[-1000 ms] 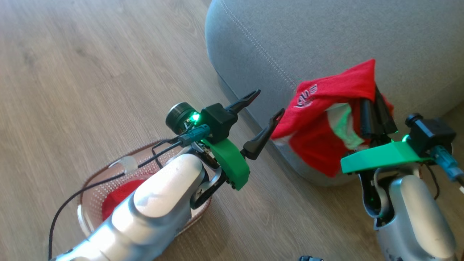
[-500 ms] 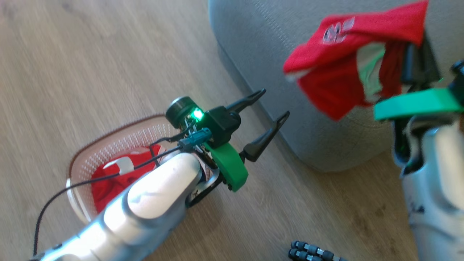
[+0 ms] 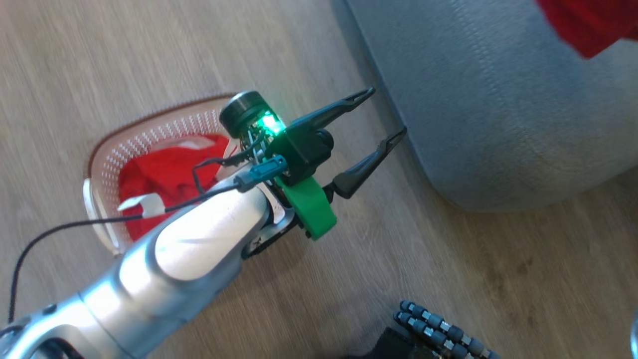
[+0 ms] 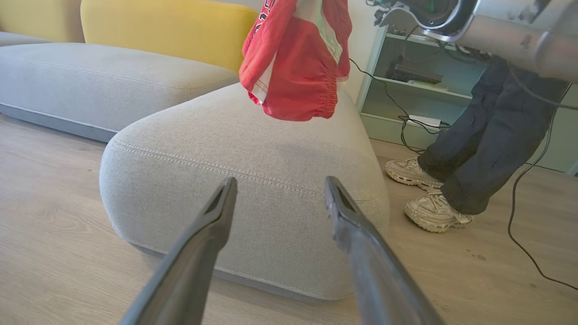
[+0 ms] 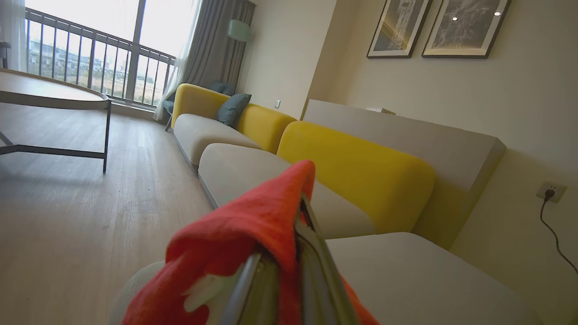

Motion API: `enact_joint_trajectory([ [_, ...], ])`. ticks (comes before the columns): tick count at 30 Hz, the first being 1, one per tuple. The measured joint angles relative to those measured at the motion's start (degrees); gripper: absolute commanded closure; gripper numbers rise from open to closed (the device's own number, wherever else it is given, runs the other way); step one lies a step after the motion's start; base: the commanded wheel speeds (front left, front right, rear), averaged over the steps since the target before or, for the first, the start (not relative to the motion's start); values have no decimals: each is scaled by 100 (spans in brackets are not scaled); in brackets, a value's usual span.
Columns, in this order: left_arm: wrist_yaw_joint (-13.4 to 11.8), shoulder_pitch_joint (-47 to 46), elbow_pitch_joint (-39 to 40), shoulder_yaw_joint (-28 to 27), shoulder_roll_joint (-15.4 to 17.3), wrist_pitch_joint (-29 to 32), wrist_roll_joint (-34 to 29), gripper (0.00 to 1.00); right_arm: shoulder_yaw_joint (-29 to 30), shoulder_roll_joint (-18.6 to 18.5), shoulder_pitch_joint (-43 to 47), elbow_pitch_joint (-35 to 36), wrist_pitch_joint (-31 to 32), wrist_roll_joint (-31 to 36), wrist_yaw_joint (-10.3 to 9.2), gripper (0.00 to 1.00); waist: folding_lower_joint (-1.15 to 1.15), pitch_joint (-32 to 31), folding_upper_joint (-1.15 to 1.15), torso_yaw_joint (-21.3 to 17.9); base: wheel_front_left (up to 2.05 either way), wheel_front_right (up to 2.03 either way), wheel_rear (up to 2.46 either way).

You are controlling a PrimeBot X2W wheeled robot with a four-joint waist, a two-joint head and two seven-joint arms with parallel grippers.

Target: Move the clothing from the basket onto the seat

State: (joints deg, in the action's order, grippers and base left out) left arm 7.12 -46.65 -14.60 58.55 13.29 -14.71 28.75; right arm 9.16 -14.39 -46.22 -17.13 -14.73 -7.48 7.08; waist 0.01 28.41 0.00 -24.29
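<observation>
1. The right gripper is clenching a red garment with white trim, its fingers pinched together on the fabric.
2. That garment is hanging from the gripper over the grey-blue seat.
3. The left gripper is hovering between basket and seat with its fingers spread apart, grasping nothing and pointing at the seat's rounded side.
4. The basket is sitting on the wooden floor near the seat, with more red clothing lying inside.
5. A person in dark trousers and pale sneakers is standing beside the seat.
</observation>
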Motion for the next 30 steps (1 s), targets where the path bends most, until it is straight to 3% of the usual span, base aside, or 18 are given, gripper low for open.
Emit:
enact_joint_trajectory([
  [9, 0, -364, 467, 60, 137, 58, -52, 0, 1006, -612, -1144, -1114, 36, 576, 1, 100, 0, 662, 0, 272, 0, 0, 0],
  [16, 0, -397, 637, 183, 334, 152, -52, 0, 1942, -875, -1767, -1354, 548, 1156, 1, 100, 0, 1094, 0, 536, 0, 0, 0],
  [24, -1, -397, 775, 197, 623, 153, -52, 0, 2998, -826, -2552, -1144, 904, 1574, 1, 100, 0, 1611, 0, 904, 0, 0, 0],
  [30, -3, -396, 811, 193, 675, 144, -52, 0, 3532, -526, -2695, -1029, 911, 1882, 1, 100, 0, 1833, 0, 1038, 0, 0, 0],
])
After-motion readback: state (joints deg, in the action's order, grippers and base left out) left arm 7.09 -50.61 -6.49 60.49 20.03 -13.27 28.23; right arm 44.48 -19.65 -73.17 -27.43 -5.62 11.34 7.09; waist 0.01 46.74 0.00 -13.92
